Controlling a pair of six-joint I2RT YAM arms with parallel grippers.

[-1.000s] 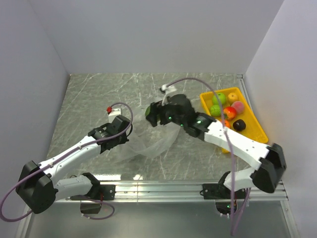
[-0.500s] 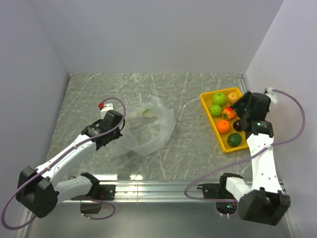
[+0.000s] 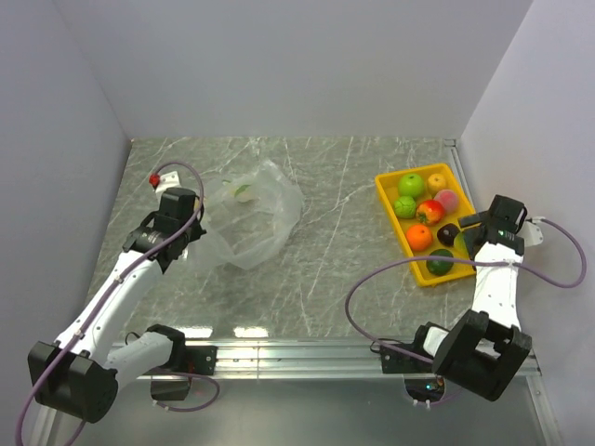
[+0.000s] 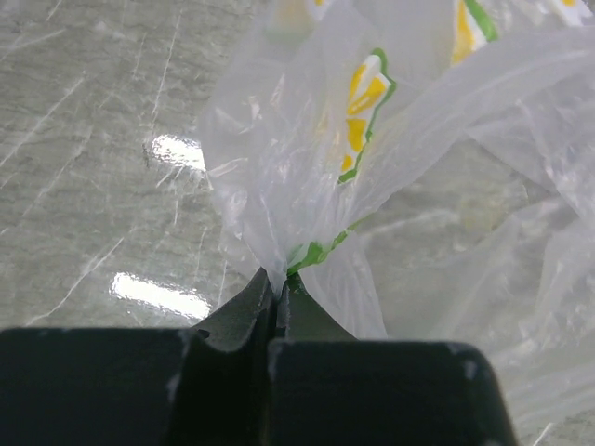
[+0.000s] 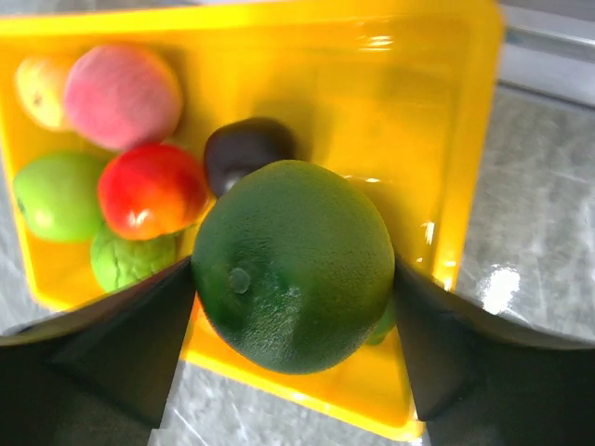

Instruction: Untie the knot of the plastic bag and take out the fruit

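At the lower edge of the top view the two arms rose from their bases. The left arm reached up the left side of the frame. The left gripper [image 3: 189, 247] was closed tight on a fold of the plastic bag [image 3: 249, 219]. In the left wrist view the left gripper [image 4: 276, 294] showed its fingers [image 4: 232, 321] pressed together with no gap, and a thin pinch of the plastic bag [image 4: 307, 177] ran up out of them. A yellow and green printed mark [image 4: 364, 100] showed on the film.

The bag lay on the marble-patterned table [image 3: 344, 242] in the upper left-centre of the top view. Its long axis ran from the pinched corner at lower left to its broader end at upper right, pointing toward the far wall. A pale yellow-green patch [image 3: 244, 193] showed near its far end. Whether the neck was tied could not be told.

At the right of the frame the right gripper [image 3: 465, 243] was letting go of a dark green fruit [image 3: 459, 245] over the near end of the yellow tray [image 3: 383, 178]. In the right wrist view the right gripper [image 5: 293, 269] stood almost fully open, its fingers [image 5: 139, 334] at both sides of the dark green fruit [image 5: 293, 265]. Beyond it the yellow tray [image 5: 409, 102] held a dark purple fruit [image 5: 246, 149], a red one [image 5: 153, 190], two green ones, a pink one [image 5: 121, 93] and a yellow one.
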